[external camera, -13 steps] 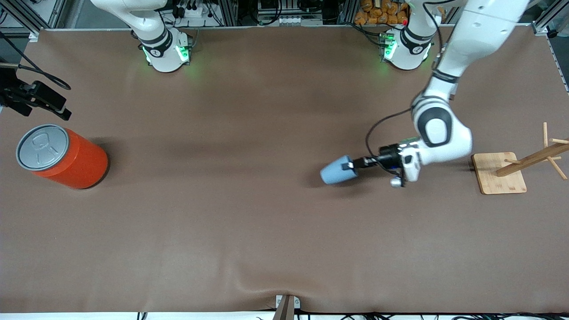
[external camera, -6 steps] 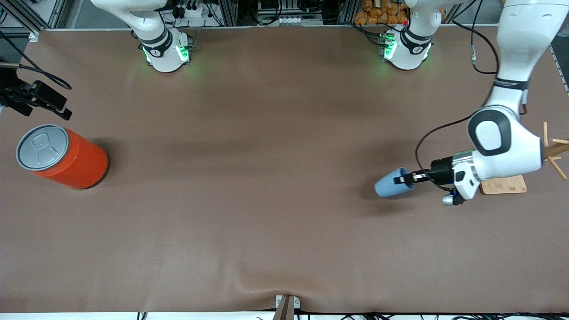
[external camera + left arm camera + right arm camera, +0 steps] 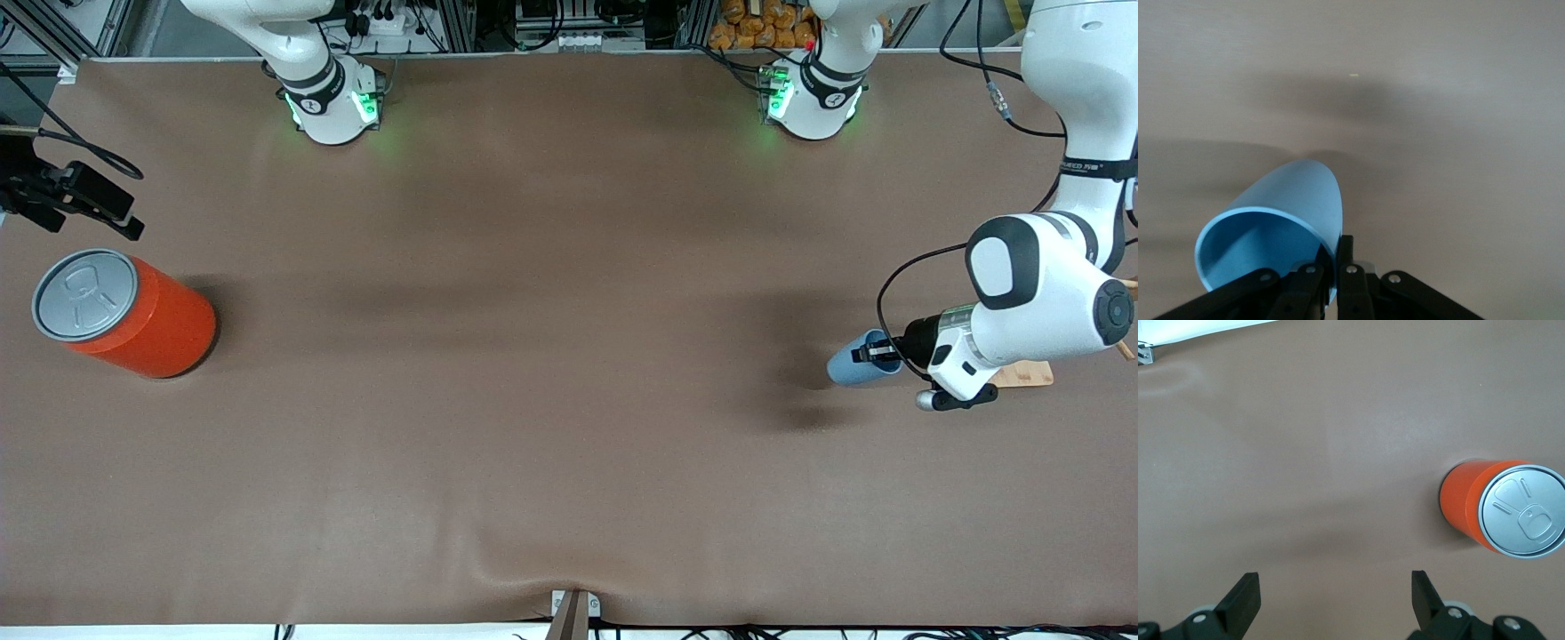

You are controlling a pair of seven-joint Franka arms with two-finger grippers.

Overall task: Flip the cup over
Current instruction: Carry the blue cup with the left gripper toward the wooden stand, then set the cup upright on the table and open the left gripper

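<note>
The light-blue cup [image 3: 849, 366] hangs on its side in the air over the table at the left arm's end, its mouth toward the gripper. My left gripper [image 3: 867, 354] is shut on the cup's rim, one finger inside and one outside. In the left wrist view the cup [image 3: 1291, 200] shows its darker blue inside, with the gripper [image 3: 1336, 250] clamped on the wall. My right gripper [image 3: 1335, 587] is open and empty, and waits over the table's edge [image 3: 116, 213] at the right arm's end, by the orange can.
An orange can with a grey lid [image 3: 124, 311] stands at the right arm's end; it also shows in the right wrist view [image 3: 1501, 510]. A wooden rack's base [image 3: 1022, 375] lies beside the cup, mostly hidden by the left arm.
The left arm has carried the cup from the table's middle toward the left arm's end, up beside the wooden rack. The right arm has not moved.
</note>
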